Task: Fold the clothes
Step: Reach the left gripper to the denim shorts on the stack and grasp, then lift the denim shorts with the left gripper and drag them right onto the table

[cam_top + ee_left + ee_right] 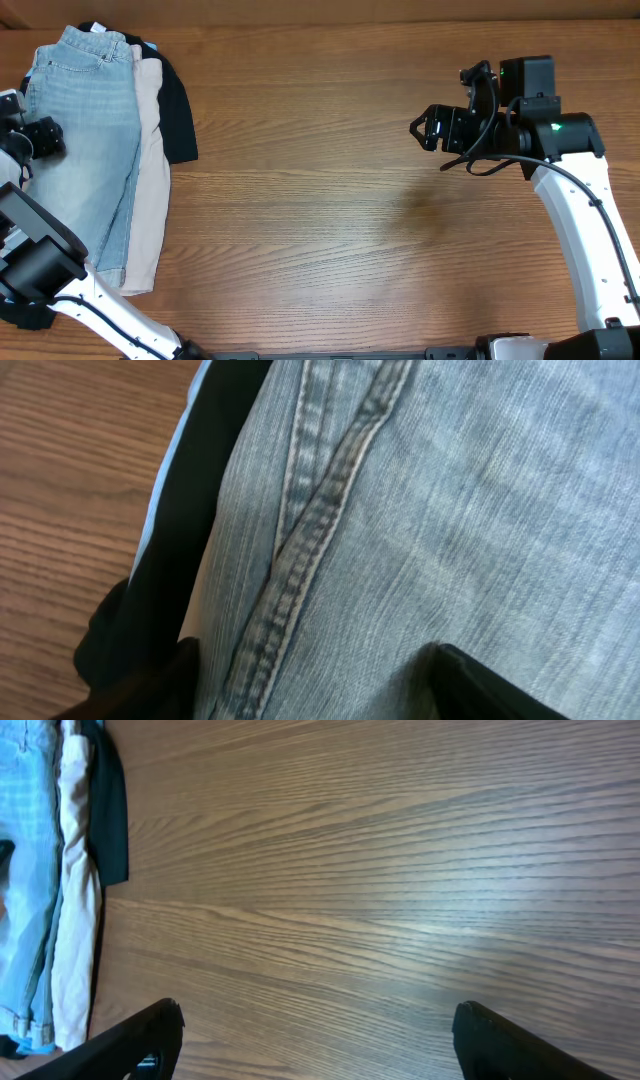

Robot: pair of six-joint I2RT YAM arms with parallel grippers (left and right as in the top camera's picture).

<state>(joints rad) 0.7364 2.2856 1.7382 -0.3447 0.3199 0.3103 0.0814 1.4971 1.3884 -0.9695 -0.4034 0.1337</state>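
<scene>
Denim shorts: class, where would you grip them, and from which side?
Probably the waistband's left corner, from above on the left. The denim shorts lie flat, so only edges offer a pinch; the band is thick, and the beige shorts and black garment peek out along the right.

My overhead camera looks straight down on the whole tabletop (330,220). The left wrist camera sits very close above the denim shorts (450,510). The right wrist camera looks down from higher, sharing the clothes stack (60,870), at its left edge, with overhead.

Brown wood-grain table (330,230) under even light.
</scene>
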